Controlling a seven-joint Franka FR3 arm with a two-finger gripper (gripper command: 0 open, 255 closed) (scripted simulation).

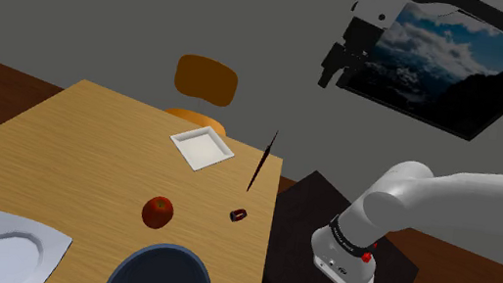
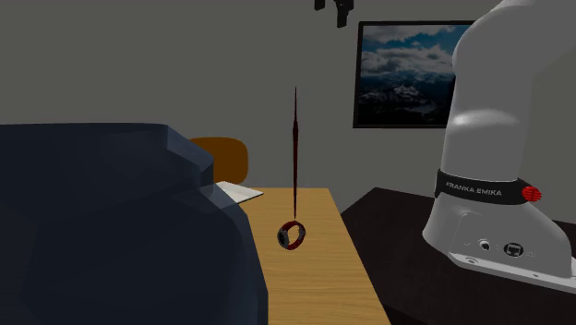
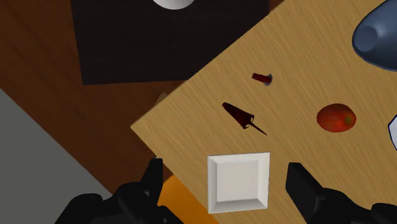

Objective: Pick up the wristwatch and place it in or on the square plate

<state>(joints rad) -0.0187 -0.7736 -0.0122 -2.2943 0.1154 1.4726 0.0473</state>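
The wristwatch (image 1: 240, 214) is a small dark red and black band lying near the table edge closest to the stand; it also shows as wristwatch (image 2: 292, 234) and wristwatch (image 3: 262, 78). The white square plate (image 1: 201, 147) sits further along the table, plate (image 3: 238, 181) seen straight below the hand. My gripper (image 1: 332, 72) hangs high above the table, well off both things, gripper (image 3: 226, 170) open with its black fingers (image 3: 153, 184) wide apart and nothing between them. The gripper's tip (image 2: 334, 6) shows at the top edge.
A thin dark red spike (image 1: 263, 162) stands upright between watch and square plate. A red apple (image 1: 158, 211), a dark blue bowl (image 1: 160, 274) and a white oblong plate (image 1: 0, 248) lie nearer the camera. An orange chair (image 1: 206, 79) stands behind the table; the black stand (image 1: 345, 246) is beside it.
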